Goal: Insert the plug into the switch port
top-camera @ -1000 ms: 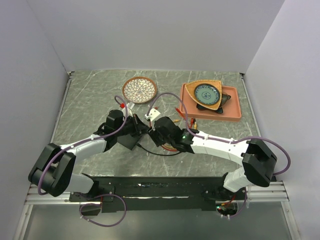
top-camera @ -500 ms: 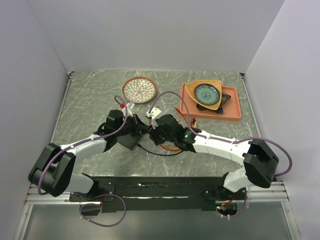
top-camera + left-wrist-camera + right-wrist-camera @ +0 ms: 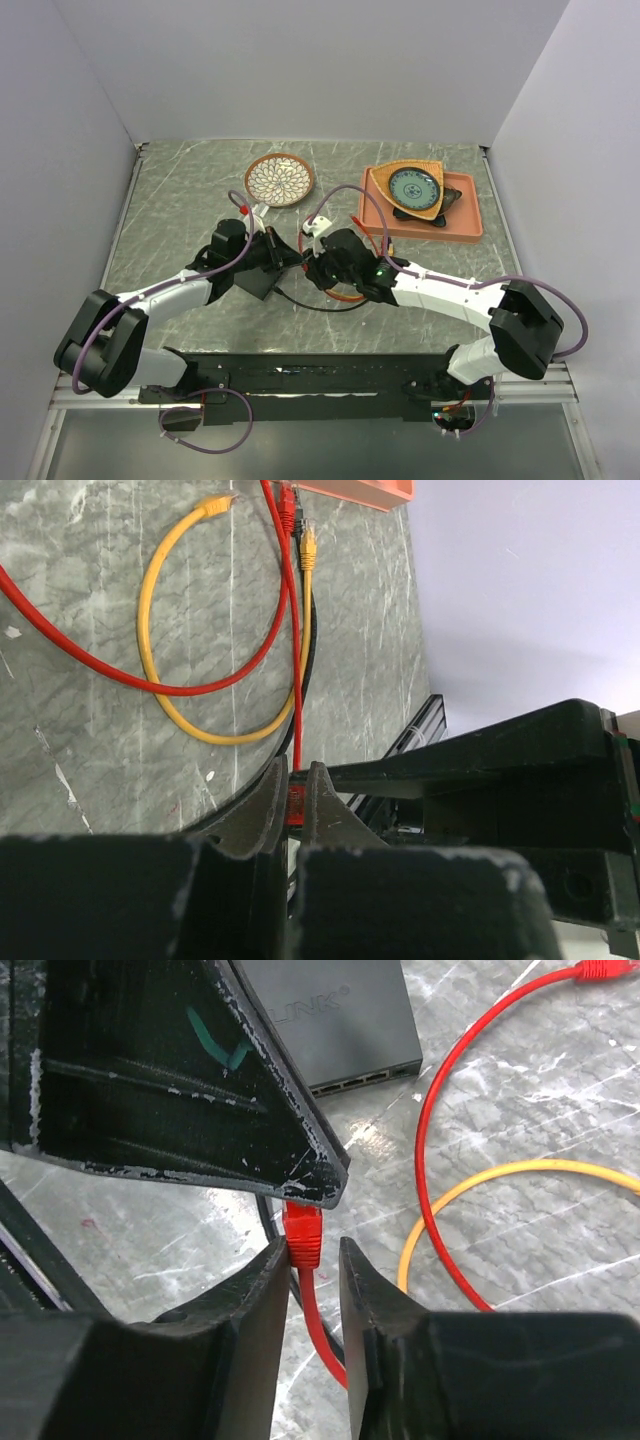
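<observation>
The red plug (image 3: 303, 1232) on its red cable is pinched in my left gripper (image 3: 293, 780), which is shut on it; its cable end sticks out past the left fingertips. My right gripper (image 3: 313, 1250) straddles the same plug from the other side, one finger touching it and a narrow gap at the other, still open. Both grippers meet mid-table, left gripper (image 3: 284, 258) and right gripper (image 3: 308, 264). The switch (image 3: 330, 1020), a flat black box, lies on the table just beyond, its row of ports facing my right gripper. In the top view the switch (image 3: 257, 282) sits under the left wrist.
Loose red (image 3: 100, 660), yellow (image 3: 150, 630) and black cables loop on the marble table beside the grippers. A patterned plate (image 3: 279, 180) is at the back; an orange tray (image 3: 465, 228) with a bowl (image 3: 413, 187) stands at the back right.
My right gripper has stayed beside the left gripper and its jaws have narrowed around the plug. The left gripper has stayed shut and still.
</observation>
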Tool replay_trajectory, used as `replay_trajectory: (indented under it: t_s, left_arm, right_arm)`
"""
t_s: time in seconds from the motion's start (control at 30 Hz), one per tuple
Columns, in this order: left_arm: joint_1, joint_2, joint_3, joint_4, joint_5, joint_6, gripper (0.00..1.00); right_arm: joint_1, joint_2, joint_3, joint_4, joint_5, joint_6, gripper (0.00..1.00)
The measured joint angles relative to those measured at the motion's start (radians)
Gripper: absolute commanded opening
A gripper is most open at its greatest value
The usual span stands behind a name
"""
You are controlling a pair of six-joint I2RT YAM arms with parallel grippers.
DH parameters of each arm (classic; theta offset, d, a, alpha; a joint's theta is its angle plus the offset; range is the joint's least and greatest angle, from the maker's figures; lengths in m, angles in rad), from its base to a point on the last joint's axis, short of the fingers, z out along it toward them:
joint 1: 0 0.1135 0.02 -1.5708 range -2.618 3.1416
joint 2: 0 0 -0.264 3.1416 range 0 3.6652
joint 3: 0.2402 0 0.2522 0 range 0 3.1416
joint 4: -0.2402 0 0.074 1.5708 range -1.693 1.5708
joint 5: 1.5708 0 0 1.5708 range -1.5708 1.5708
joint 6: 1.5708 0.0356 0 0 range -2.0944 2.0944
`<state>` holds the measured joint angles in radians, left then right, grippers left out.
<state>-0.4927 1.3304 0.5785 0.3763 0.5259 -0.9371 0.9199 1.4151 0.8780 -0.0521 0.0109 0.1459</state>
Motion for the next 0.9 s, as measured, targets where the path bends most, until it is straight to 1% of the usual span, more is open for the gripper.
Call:
replay_trajectory:
  t_s: [0.03,0.07,0.13,0.17,0.23,0.37,0.43,0.47,0.5,0.53,0.63,0.77,0.9]
  left_arm:
    - [0.000,0.000,0.000,0.000,0.000,0.000,0.01]
    - [0.000,0.000,0.000,0.001,0.000,0.000,0.01]
    - [0.000,0.000,0.001,0.002,0.000,0.000,0.01]
    - [0.000,0.000,0.002,0.002,0.000,0.000,0.01]
    - [0.000,0.000,0.004,0.003,-0.001,0.000,0.01]
    - [0.000,0.000,0.004,0.004,-0.005,0.000,0.11]
    - [0.000,0.000,0.005,-0.001,-0.010,0.005,0.22]
    - [0.000,0.000,0.006,-0.006,-0.013,0.009,0.25]
    - [0.000,-0.002,0.008,-0.013,-0.019,0.017,0.30]
    - [0.000,-0.007,0.013,-0.031,-0.029,0.024,0.39]
    - [0.000,-0.044,0.026,-0.089,-0.073,0.056,0.53]
    - [0.000,-0.098,0.068,-0.188,-0.172,0.098,0.57]
    - [0.013,-0.107,0.148,-0.292,-0.266,0.157,0.60]
  right_arm:
    - [-0.002,-0.002,-0.001,0.001,-0.006,0.005,0.23]
    - [-0.004,-0.002,-0.001,0.002,-0.012,0.011,0.15]
    - [-0.008,-0.002,-0.001,0.008,-0.028,0.018,0.09]
    - [-0.011,-0.002,-0.001,0.009,-0.032,0.022,0.03]
    - [-0.016,-0.002,-0.003,0.014,-0.036,0.027,0.00]
    - [-0.018,-0.006,-0.009,0.021,-0.037,0.029,0.00]
    - [-0.018,-0.008,-0.015,0.029,-0.035,0.028,0.00]
    - [-0.018,-0.008,-0.016,0.031,-0.035,0.026,0.00]
    - [-0.018,-0.010,-0.018,0.035,-0.035,0.024,0.00]
    - [-0.018,-0.012,-0.021,0.040,-0.033,0.020,0.00]
    - [-0.023,-0.023,-0.037,0.044,-0.025,0.011,0.00]
    - [-0.027,-0.028,-0.053,0.041,-0.020,-0.006,0.00]
    - [-0.027,-0.028,-0.055,0.038,-0.020,-0.021,0.00]
